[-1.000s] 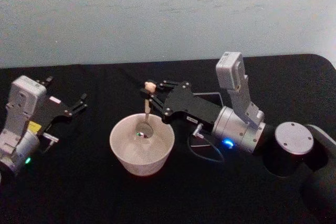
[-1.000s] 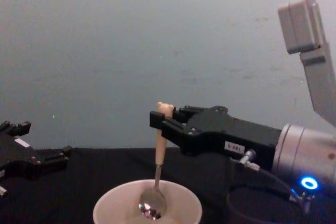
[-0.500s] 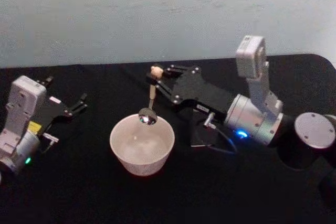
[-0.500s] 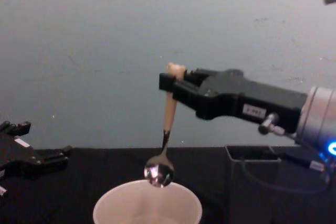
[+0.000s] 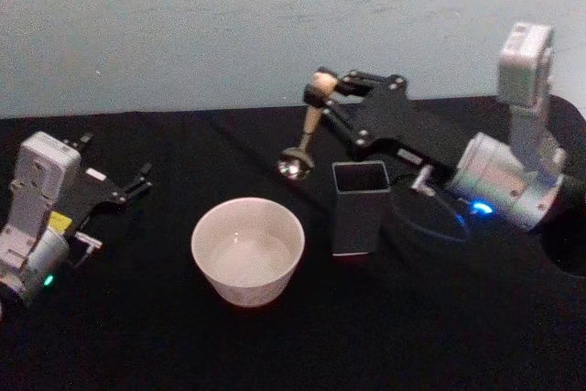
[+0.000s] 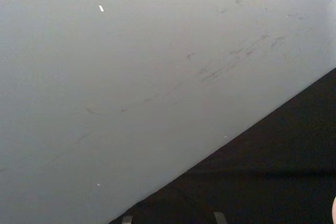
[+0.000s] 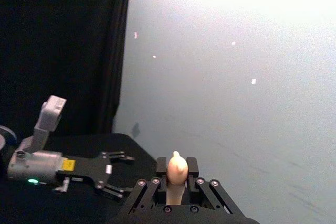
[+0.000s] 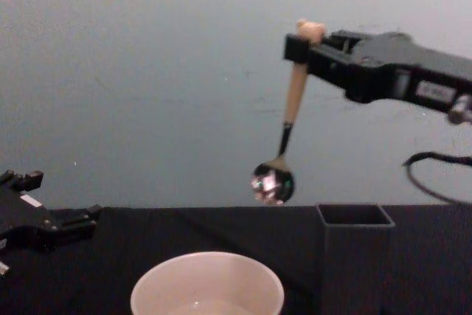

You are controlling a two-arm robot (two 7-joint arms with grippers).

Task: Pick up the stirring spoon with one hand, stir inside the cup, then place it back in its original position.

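Lifted spoon (image 5: 311,125) from cup (image 5: 247,254) to upper centre, near holder (image 5: 359,208) for return; pinched in right claw (image 5: 322,89); left claw (image 5: 115,160) idle mid-left, spread, empty.

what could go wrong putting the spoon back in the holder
1. The stirring spoon hangs tilted from the right gripper, its bowl left of the holder; lowered like this, it could catch the narrow rim or tip it.
2. The grip sits just under the bear head, so the spoon might pivot or slip.
The left gripper sits parked.
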